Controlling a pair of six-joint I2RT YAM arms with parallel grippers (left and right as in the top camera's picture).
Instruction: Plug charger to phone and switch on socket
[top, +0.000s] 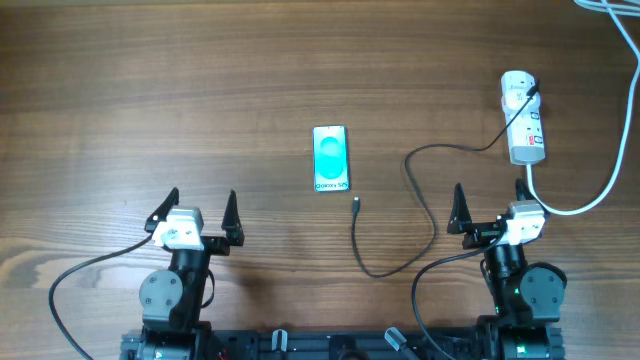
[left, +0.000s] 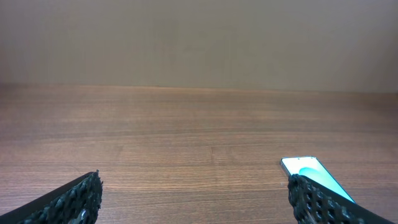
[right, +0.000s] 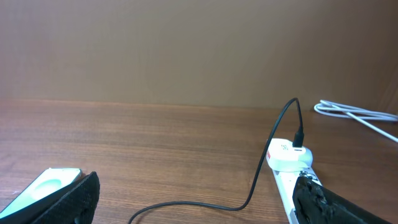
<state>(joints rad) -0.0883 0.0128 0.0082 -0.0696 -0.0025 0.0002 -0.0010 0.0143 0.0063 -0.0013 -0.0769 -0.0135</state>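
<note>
The phone (top: 331, 158) lies flat mid-table, cyan screen up; it also shows in the left wrist view (left: 306, 169) and the right wrist view (right: 48, 185). The black charger cable (top: 420, 215) loops from the socket (top: 523, 128) at the right to its loose connector tip (top: 357, 205) just below-right of the phone. The cable (right: 267, 162) is plugged into the socket's far end (right: 287, 155). My left gripper (top: 200, 212) is open and empty, left of the phone (left: 193, 205). My right gripper (top: 488, 208) is open and empty, just below the socket (right: 193, 205).
A thick white cord (top: 610, 180) runs from the socket's near end round the right side to the far right corner, where it shows in the right wrist view (right: 357, 114). The arms' own black cables trail near the bases.
</note>
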